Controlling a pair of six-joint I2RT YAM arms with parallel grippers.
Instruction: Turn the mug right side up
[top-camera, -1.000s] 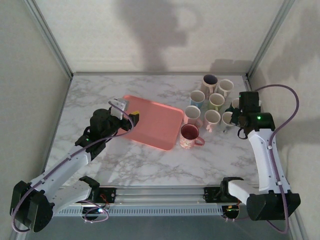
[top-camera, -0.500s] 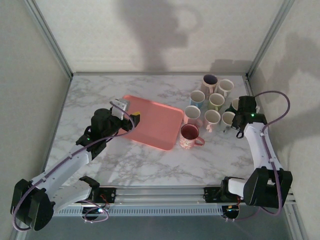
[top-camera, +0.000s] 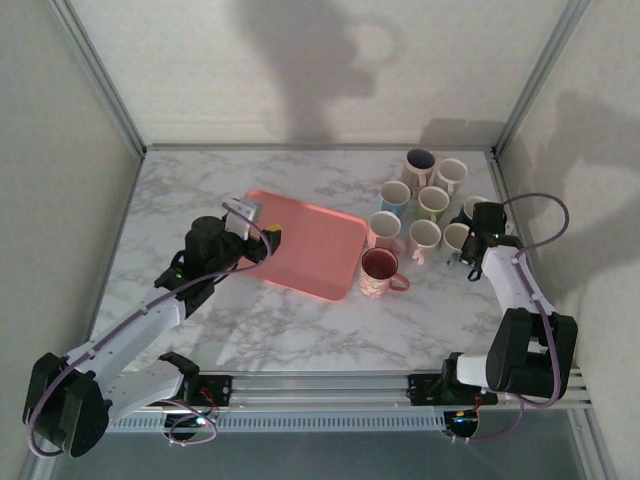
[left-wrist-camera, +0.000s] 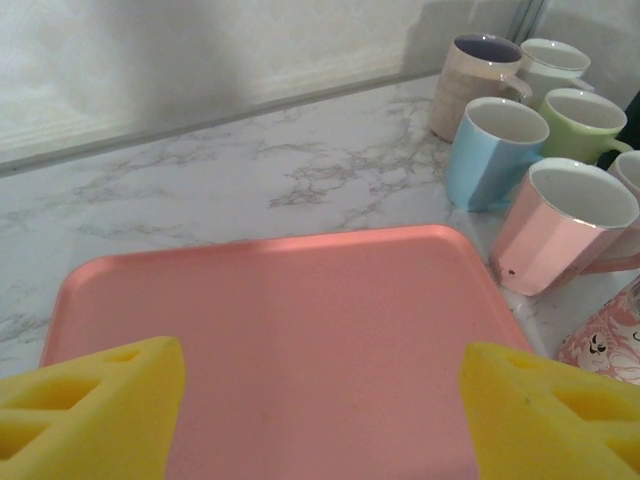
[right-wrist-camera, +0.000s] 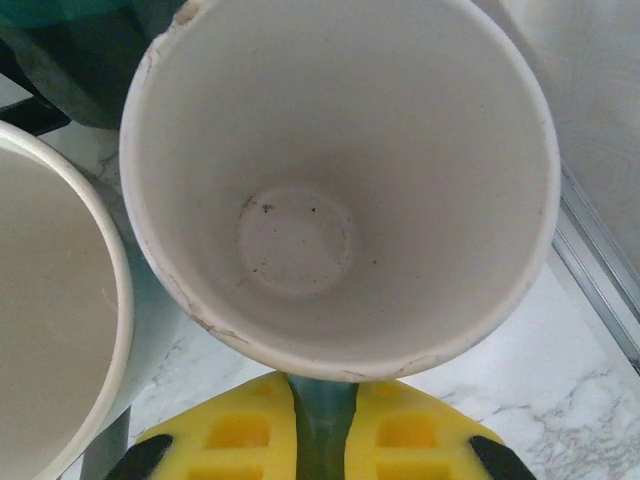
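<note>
Marble table (top-camera: 300, 330) bare in front, right hand (right-wrist-camera: 322, 425) gripping mug (right-wrist-camera: 300, 200) at edge

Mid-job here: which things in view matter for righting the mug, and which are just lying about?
In the job: white-lined mug, held by its handle; right gripper, shut on it.
Lying about: pink tray; blue mug; green mug; pink mug; floral mug; left gripper, open over the tray.
</note>
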